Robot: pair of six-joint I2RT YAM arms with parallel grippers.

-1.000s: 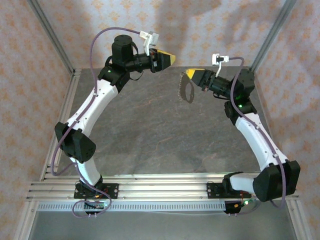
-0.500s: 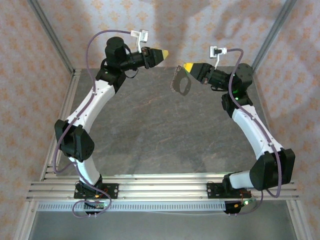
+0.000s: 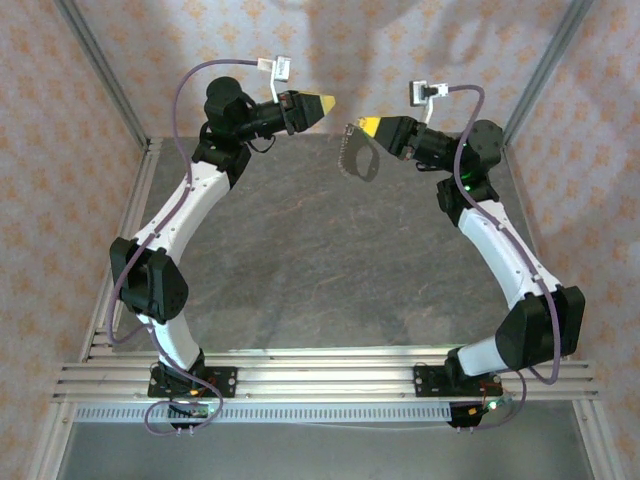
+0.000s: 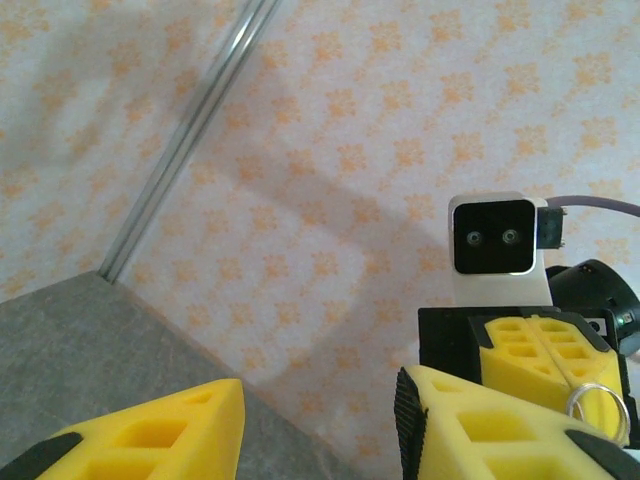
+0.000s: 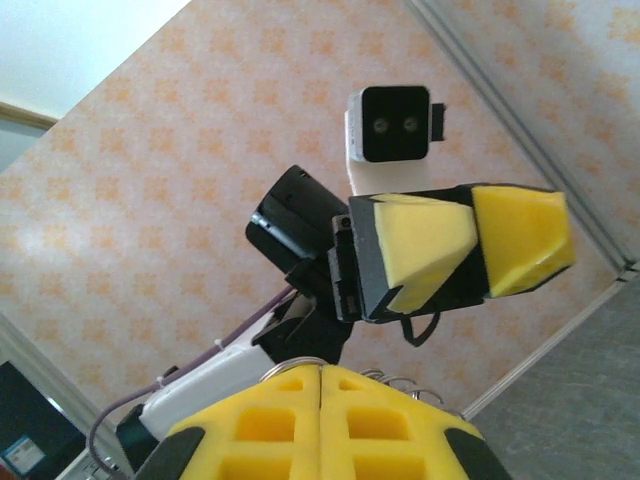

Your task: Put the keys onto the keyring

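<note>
1. The right claw (image 3: 362, 125) is seen clamped on the keyring (image 3: 350, 160), which hangs just below its tip.
2. The left claw (image 3: 328, 102), fingers apart with nothing between them, is faced tip to tip near the right claw.
3. By judgement, the keyring is best kept steady and any approach made level and slow.

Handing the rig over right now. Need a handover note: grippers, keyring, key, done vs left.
Left gripper: open, fingers apart, nothing seen between them.
Right gripper: shut on the keyring, which hangs from it above the table, at its far end.
Grippers face each other, tips apart.
Done: keyring lifted.
To do: thread the key on; where the key is, cannot tell.
</note>
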